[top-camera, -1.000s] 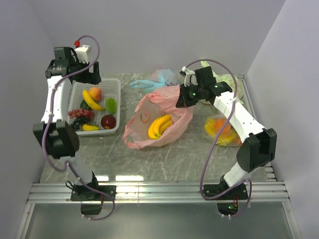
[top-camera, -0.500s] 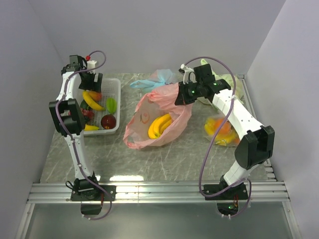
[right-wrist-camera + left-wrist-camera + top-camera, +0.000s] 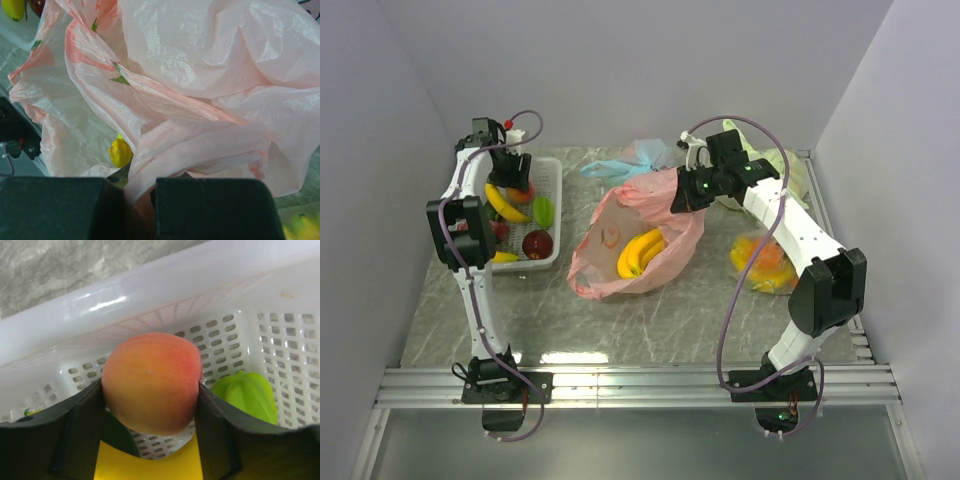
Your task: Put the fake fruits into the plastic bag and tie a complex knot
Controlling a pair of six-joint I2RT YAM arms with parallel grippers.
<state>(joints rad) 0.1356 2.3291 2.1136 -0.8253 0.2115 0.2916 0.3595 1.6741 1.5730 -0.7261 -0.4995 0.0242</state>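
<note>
Landmark for all positions: pink plastic bag (image 3: 610, 270), lying open-mouthed on the marble table (image 3: 670, 320), about mid-table in the top view.

Left arm: the left gripper (image 3: 150, 405) was down inside the white basket (image 3: 558, 205), which stood well to the left of the bag. Jaws were set about a peach-width apart and closed on the peach (image 3: 150, 382); both dark fingers (image 3: 82, 415) touched its sides. The peach sat near the middle of the basket's back edge, close under the rim. Whether it was lifted off the basket floor could not be told.

Other fruit in the basket, all left of the bag: a green ribbed piece (image 3: 250, 395) on the side nearer the bag, a yellow banana (image 3: 503, 200) just beside the peach, and a dark red apple (image 3: 537, 243) at the near corner closest to the bag.

Right arm: the right gripper (image 3: 140, 210) was at the bag's far right rim. Jaws were nearly together, pinching a fold of the pink film between them. The rim was held up there, and the mouth gaped.

Bag contents: a bunch of bananas (image 3: 640, 252) lay inside, seen through the opening.

Surroundings: a light blue bag (image 3: 635, 158) lay just behind the pink bag, a pale green bag (image 3: 775, 165) behind and to its right, and a clear bag with orange and yellow contents (image 3: 760, 260) to its right.
</note>
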